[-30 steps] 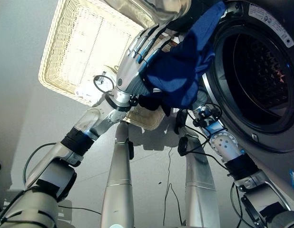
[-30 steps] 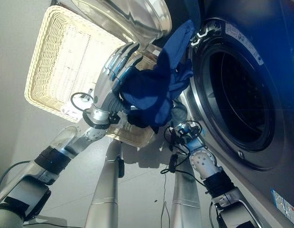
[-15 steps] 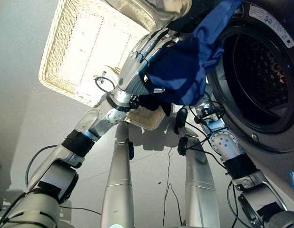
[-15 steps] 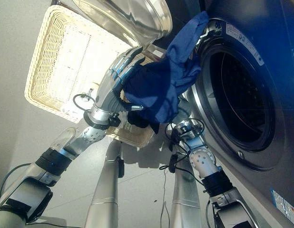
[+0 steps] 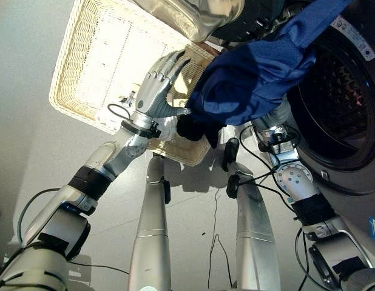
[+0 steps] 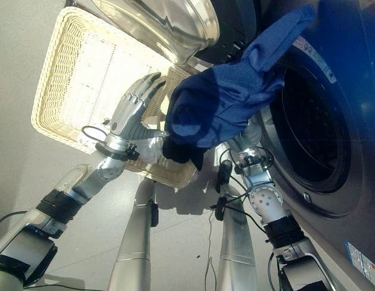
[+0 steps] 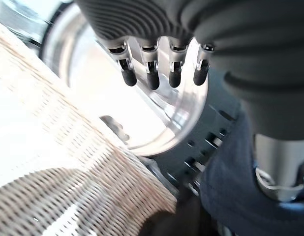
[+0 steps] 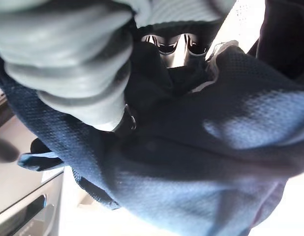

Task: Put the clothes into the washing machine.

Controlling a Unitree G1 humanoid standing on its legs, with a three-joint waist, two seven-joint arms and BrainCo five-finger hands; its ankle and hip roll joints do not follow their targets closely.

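Grey floor (image 5: 42, 151) runs under everything, with a pale wicker basket (image 5: 84, 60) lying on it just beside the front of the washing machine (image 6: 351, 91), whose round door (image 5: 193, 15) stands swung open above the basket. My right robot hand (image 8: 83, 73) is clenched around a blue garment (image 5: 260, 73), its fingers buried in the cloth in my right wrist view, and it carries the bundle up at the rim of the drum opening (image 6: 309, 139), one blue end already draped across the upper edge of the port. A darker piece of cloth (image 5: 193, 128) hangs below the blue bundle, by the basket's near wall; I cannot tell whether it belongs to the same grasp. My left robot hand (image 5: 154, 85) hovers released over the basket, fingers straight, holding nothing and just apart from the cloth. As I judge it, the step in hand is feeding the load through the port, and doing it well means driving the right wrist deep past the door seal before letting go, so the cloth falls inside the drum and does not catch on the rim. The trailing end needs to go in too, so I would have the left robot hand ready to sweep any hanging cloth upward. I would let go only when the bulk sits well inside.
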